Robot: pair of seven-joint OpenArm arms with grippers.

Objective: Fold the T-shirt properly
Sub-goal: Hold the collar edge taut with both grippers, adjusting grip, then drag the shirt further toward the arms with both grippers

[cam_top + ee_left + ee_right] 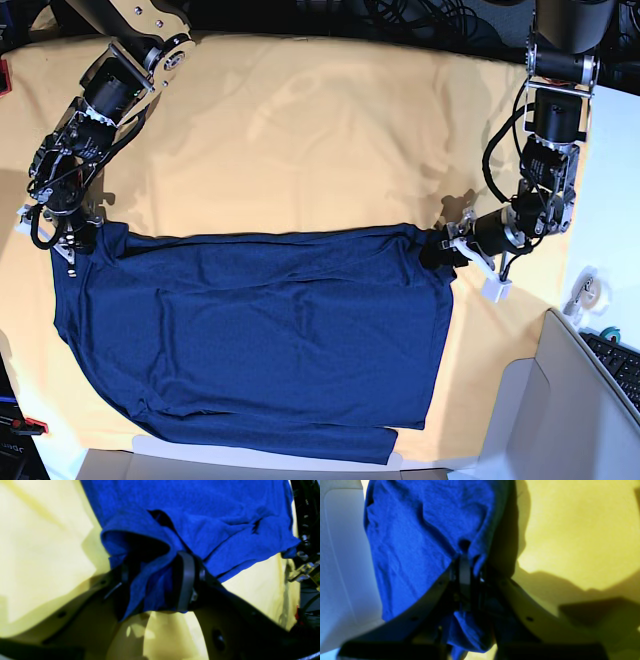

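Observation:
The dark navy-blue T-shirt lies spread on the yellow table cloth, its far edge pulled in a straight line between my two grippers. My left gripper is still part open around the shirt's far right corner; the left wrist view shows blue fabric bunched between its fingers. My right gripper is shut on the far left corner; the right wrist view shows the cloth pinched at the fingertips and hanging below them.
A grey box or tray stands at the front right, beside a keyboard and a tape roll. The shirt's near hem reaches the table's front edge. Cables lie along the back edge.

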